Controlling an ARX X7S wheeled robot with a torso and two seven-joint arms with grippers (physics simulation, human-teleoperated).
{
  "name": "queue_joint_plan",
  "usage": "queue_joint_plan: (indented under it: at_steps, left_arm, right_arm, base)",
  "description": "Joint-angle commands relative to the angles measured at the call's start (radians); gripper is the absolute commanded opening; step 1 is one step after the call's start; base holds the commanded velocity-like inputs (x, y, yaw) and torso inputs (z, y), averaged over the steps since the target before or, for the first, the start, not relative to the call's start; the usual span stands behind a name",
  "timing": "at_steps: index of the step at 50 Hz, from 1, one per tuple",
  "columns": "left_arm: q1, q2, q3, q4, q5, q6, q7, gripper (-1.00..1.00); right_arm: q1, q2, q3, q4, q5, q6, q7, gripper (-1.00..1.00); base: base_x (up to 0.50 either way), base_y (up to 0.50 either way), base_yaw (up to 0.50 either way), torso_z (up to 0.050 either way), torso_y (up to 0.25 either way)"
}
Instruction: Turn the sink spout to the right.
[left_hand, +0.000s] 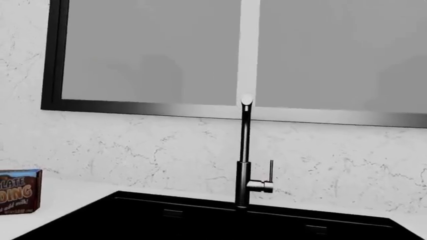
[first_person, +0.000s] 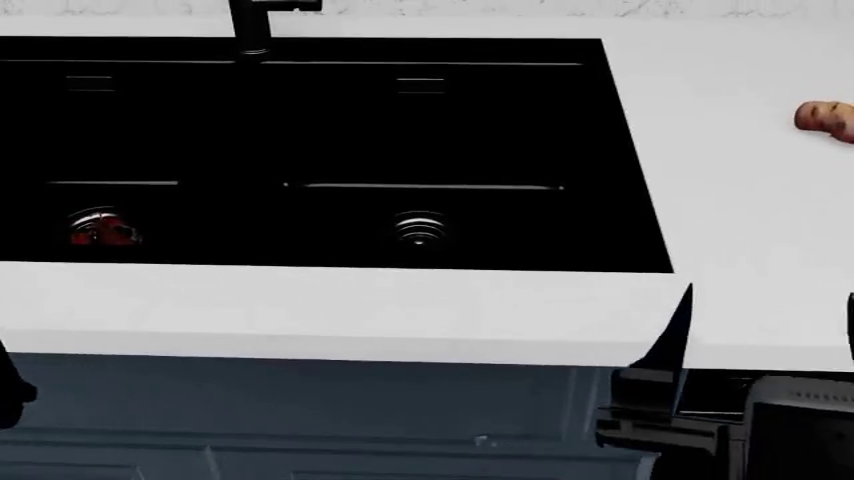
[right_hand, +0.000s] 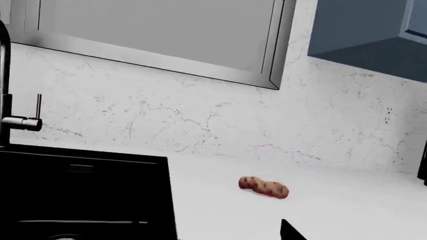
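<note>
The spout (left_hand: 245, 135) stands upright at the back rim of the sink (left_hand: 200, 220), centred behind the divide between the two basins, rising from a thicker base column with a thin lever (left_hand: 271, 170) on a silver stub just beside it. In the left wrist view it stands against the marbled wall below a dark-framed window (left_hand: 153, 55), its top end reaching the lower edge of the window frame. In the head view only the spout's base (first_person: 254, 25) shows, at the top edge, behind the sink (first_person: 614, 150); each basin holds a round ribbed drain, and the left drain (first_person: 100, 228) shows something red in it, while the right drain (first_person: 422, 230) is plain metal. The white bench (first_person: 334, 310) surrounds the sink. A small reddish-brown potato-like thing (right_hand: 264, 187) lies on the bench well to the right of the sink, apart from it. A box (left_hand: 20, 191) with printed lettering stands on the bench left of the sink. Neither hand is clearly seen: dark parts of the right arm (first_person: 667, 400) show low at the bench's front edge, well away from the spout, and whether either hand is open or closed I cannot tell.
</note>
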Motion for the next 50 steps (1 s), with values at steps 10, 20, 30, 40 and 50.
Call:
queue_joint_plan:
  at_steps: [10, 20, 30, 40, 50]
  left_arm:
    - [-0.025, -0.015, -0.019, 0.003, -0.017, -0.031, -0.024, 1.0]
    - [-0.032, -0.017, -0.02, 0.008, -0.025, -0.049, -0.037, 1.0]
    - [-0.066, -0.019, -0.023, 0.006, -0.051, -0.104, -0.06, 1.0]
    - [-0.072, -0.025, -0.034, 0.029, -0.057, -0.095, -0.067, 1.0]
    - [-0.078, -0.032, -0.025, 0.032, -0.058, -0.097, -0.068, 1.0]
  right_arm:
    - [0.161, 0.05, 0.008, 0.021, 0.012, 0.105, 0.0, 1.0]
    - [0.185, 0.051, -0.004, 0.038, 0.013, 0.1, -0.002, 1.0]
    - [0.224, 0.055, -0.003, 0.009, 0.029, 0.162, 0.004, 1.0]
    - [0.217, 0.065, 0.0, -0.013, 0.028, 0.14, 0.0, 1.0]
    - [0.209, 0.068, 0.006, -0.014, 0.043, 0.131, -0.013, 1.0]
  base:
    - [0.0, 0.0, 0.0, 0.0, 0.0]
    - [0.0, 0.0, 0.0, 0.0, 0.0]
    - [0.0, 0.0, 0.0, 0.0, 0.0]
    - [0.0, 0.0, 0.0, 0.0, 0.0]
    - [0.01, 0.41, 0.0, 0.0, 0.0]
